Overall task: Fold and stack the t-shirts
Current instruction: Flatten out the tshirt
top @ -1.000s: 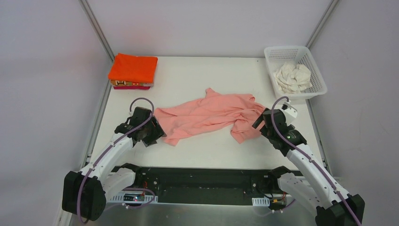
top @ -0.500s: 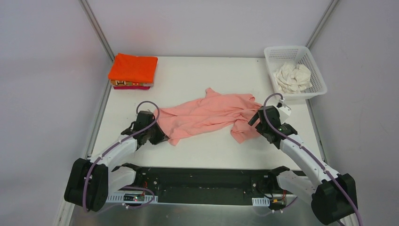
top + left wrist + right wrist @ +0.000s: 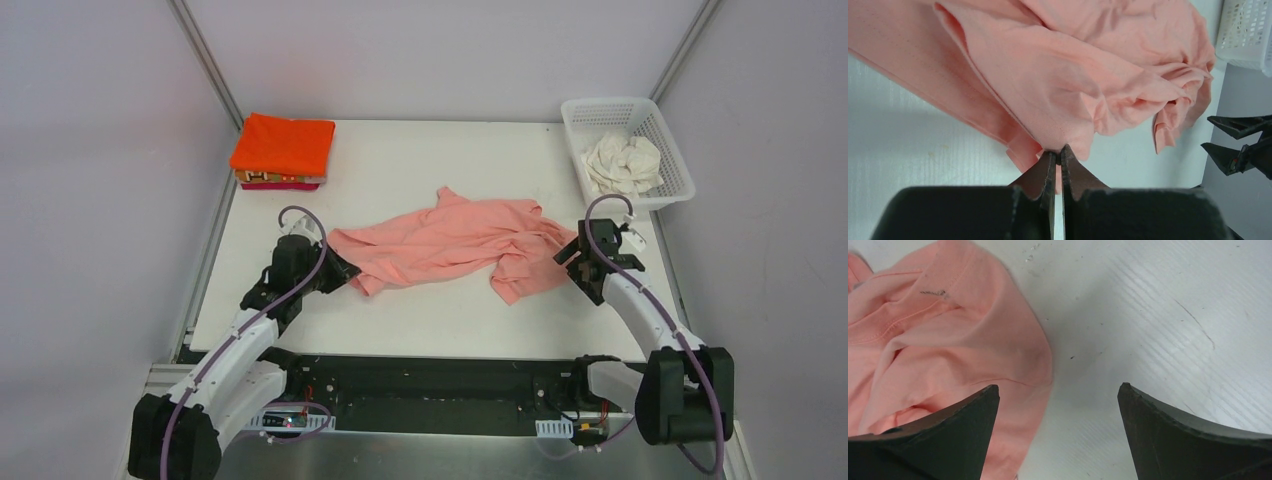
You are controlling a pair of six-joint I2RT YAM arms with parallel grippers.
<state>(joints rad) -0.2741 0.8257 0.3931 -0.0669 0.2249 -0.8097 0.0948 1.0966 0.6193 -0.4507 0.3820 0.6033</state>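
A crumpled salmon pink t-shirt [image 3: 450,245] lies across the middle of the white table. My left gripper [image 3: 345,268] is at the shirt's left end, shut on a pinch of its near edge. The left wrist view shows the pink cloth [image 3: 1058,90] squeezed between the closed tips of that gripper [image 3: 1058,152]. My right gripper [image 3: 568,258] is open at the shirt's right end. In the right wrist view the shirt's hem [image 3: 1013,385] lies between the spread tips of the right gripper [image 3: 1057,388], which hold nothing. A folded stack sits at the back left, with an orange shirt [image 3: 284,143] on top and magenta [image 3: 285,185] beneath.
A white lattice basket [image 3: 640,203] stands at the back right with a cream-white shirt [image 3: 622,163] bunched inside. Grey walls and metal rails close in both sides of the table. The basket's corner [image 3: 1248,30] also shows in the left wrist view.
My left gripper has closed on the pink shirt's edge and shifted slightly up and to the right. My right gripper moved right, toward the shirt's outer edge, still open.
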